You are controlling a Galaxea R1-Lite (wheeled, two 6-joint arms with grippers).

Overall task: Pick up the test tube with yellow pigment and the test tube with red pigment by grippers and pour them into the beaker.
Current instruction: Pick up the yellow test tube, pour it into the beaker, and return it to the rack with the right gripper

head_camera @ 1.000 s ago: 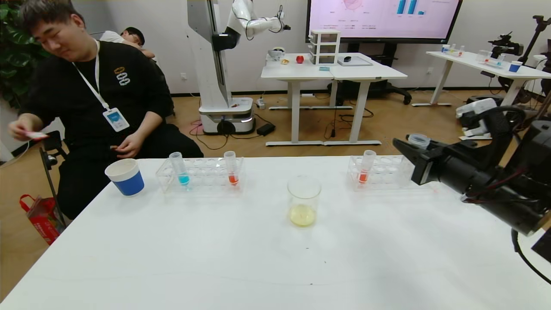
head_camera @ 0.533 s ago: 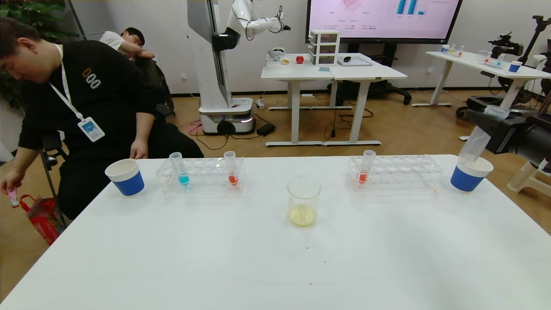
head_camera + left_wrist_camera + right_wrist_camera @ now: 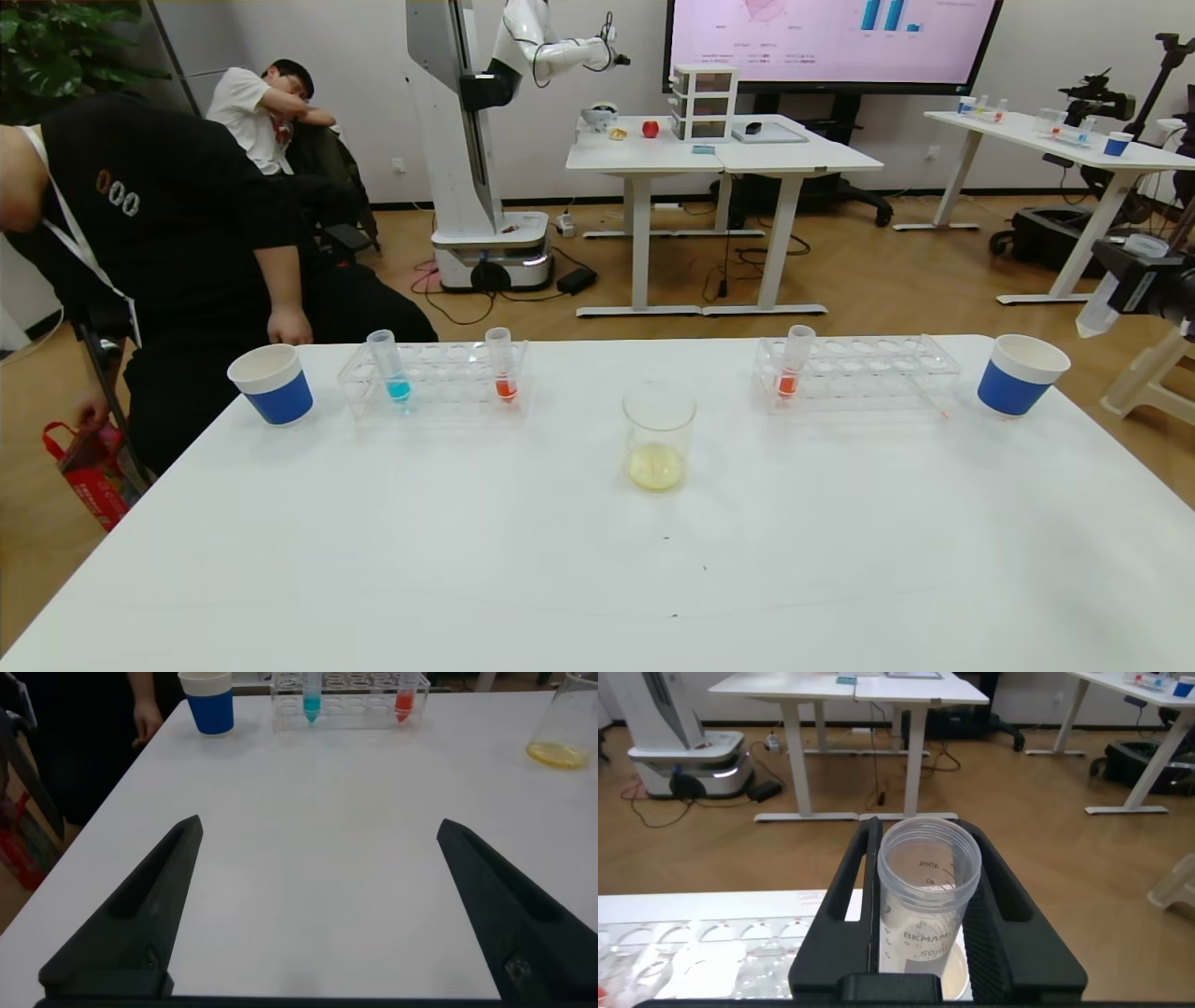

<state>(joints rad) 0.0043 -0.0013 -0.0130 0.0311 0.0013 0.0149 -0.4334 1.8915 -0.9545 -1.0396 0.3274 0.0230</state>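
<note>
The beaker (image 3: 659,436) stands mid-table with pale yellow liquid in its bottom; it also shows in the left wrist view (image 3: 565,728). My right gripper (image 3: 1125,280) is at the far right, past the table's edge, shut on a clear test tube (image 3: 1102,299) that looks empty. In the right wrist view the fingers clamp this tube (image 3: 926,905) upright. No tube with yellow liquid shows. One red test tube (image 3: 502,366) stands in the left rack, another (image 3: 794,364) in the right rack. My left gripper (image 3: 319,826) is open and empty above bare table.
A blue-liquid tube (image 3: 390,366) stands in the left rack (image 3: 439,397). Blue-and-white paper cups stand at the left (image 3: 272,383) and right (image 3: 1020,373). The right rack (image 3: 868,378) holds only the red tube. A person (image 3: 159,233) bends down at the table's far left corner.
My right gripper has swung right with the tube, from over the right rack, past the right paper cup, to beyond the table's edge. The person has bent lower.
</note>
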